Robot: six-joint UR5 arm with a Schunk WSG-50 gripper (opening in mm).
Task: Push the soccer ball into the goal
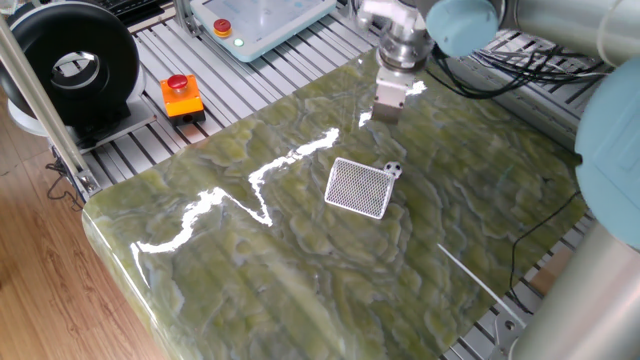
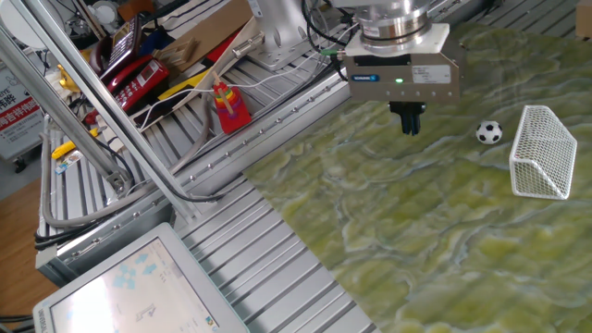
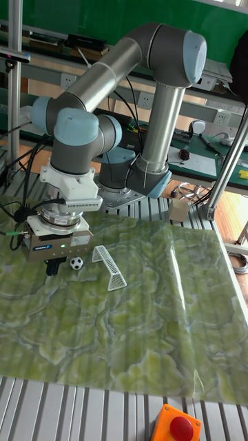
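Jaws clenched together, empty, the gripper [image 2: 407, 123] hangs low over the green marbled worktop [image 2: 444, 240]. Apart from the jaws, on their goal side, sits the soccer ball [image 2: 489, 132], free on the surface and just outside the goal [image 2: 542, 153], whose mesh frame stands a little farther from the jaws. Ribbed aluminium rails edge the worktop; an orange box with a red button [image 1: 181, 96] lies well beyond.
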